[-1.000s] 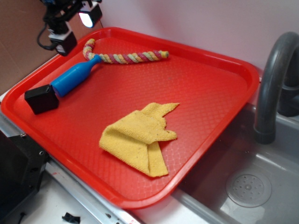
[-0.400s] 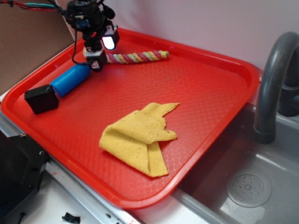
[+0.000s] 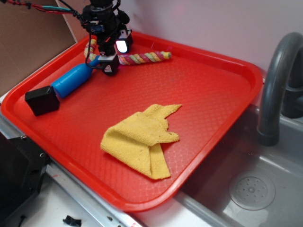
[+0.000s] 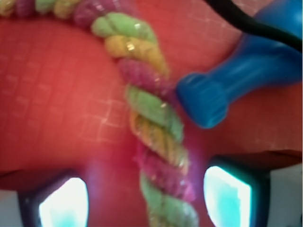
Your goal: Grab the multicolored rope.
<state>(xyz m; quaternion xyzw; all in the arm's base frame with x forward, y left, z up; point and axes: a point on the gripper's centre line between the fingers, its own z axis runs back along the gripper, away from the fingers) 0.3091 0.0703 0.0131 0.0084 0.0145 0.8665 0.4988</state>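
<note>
Multicolored rope runs between jaws, jaws spread apart, not clamping.

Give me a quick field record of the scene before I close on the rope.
gripper: open, low over the tray's far left corner
rope: runs between the fingers, not yet pinched
bottle: mouth right beside the rope
cloth: folded, mid-tray, apart from the rope
black box: at the bottle's base
tray: red, beside a sink
</note>
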